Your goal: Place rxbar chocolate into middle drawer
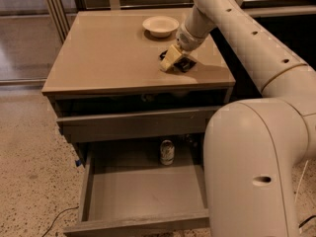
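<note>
The rxbar chocolate (188, 64) shows as a small dark wrapper lying on the grey cabinet top (108, 58), near its right front part. My gripper (172, 61) is down on the cabinet top right at the bar, covering most of it; dark parts of the bar stick out on both sides. The middle drawer (143, 191) is pulled far out below the cabinet front, a long grey tray with thin side walls.
A white bowl (160, 25) sits at the back of the cabinet top, just behind the gripper. A small upright can (167, 152) stands at the back of the open drawer. Another grey drawer front (133, 125) lies above it. My arm's large body (256, 172) covers the drawer's right side.
</note>
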You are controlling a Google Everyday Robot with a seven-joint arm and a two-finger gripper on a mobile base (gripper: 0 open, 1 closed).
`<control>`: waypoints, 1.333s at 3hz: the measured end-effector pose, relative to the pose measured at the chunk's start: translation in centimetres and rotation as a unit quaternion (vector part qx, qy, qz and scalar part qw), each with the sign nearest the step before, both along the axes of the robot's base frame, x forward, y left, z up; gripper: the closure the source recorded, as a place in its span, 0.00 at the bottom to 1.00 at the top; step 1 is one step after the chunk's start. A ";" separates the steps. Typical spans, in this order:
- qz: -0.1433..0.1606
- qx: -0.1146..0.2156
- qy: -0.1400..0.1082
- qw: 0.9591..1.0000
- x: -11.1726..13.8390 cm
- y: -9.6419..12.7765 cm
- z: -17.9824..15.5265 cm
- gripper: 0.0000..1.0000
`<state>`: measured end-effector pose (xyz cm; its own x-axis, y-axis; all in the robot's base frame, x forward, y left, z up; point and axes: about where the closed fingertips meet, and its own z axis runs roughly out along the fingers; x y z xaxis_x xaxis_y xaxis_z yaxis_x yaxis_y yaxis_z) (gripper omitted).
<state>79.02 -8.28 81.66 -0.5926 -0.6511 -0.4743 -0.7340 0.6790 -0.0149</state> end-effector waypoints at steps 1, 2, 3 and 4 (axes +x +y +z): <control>-0.006 -0.008 -0.003 1.000 0.3 -0.6 -0.1 0.27; -0.013 -0.014 -0.006 1.000 0.6 -1.3 -0.2 0.50; -0.014 -0.014 -0.007 1.000 0.6 -1.3 -0.2 0.73; -0.014 -0.014 -0.007 1.000 0.6 -1.3 0.5 0.96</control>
<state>79.64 -9.59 82.15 -0.6045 -0.6478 -0.4637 -0.7142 0.6985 -0.0446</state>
